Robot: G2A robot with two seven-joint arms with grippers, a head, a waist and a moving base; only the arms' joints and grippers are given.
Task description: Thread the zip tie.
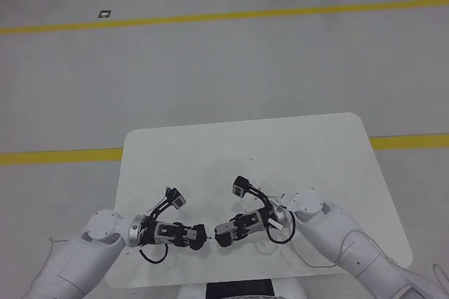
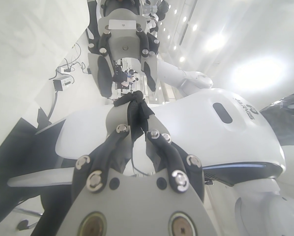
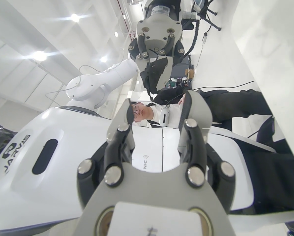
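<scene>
Left gripper [image 2: 135, 108] clamped on black zip tie [image 2: 133, 98]. Tie pokes past fingertips, thin tail trails back toward palm. Right gripper [image 3: 159, 106] spread wide, holding nothing, at 3 o'clock of left, tips facing, just apart. Both above table [image 1: 284, 149] near 6 o'clock edge.

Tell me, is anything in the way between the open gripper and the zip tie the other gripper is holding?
No, nothing visible is. The right gripper is open and faces the left gripper, which is shut on the black zip tie. Just bare air lies between them, above the table.
</scene>
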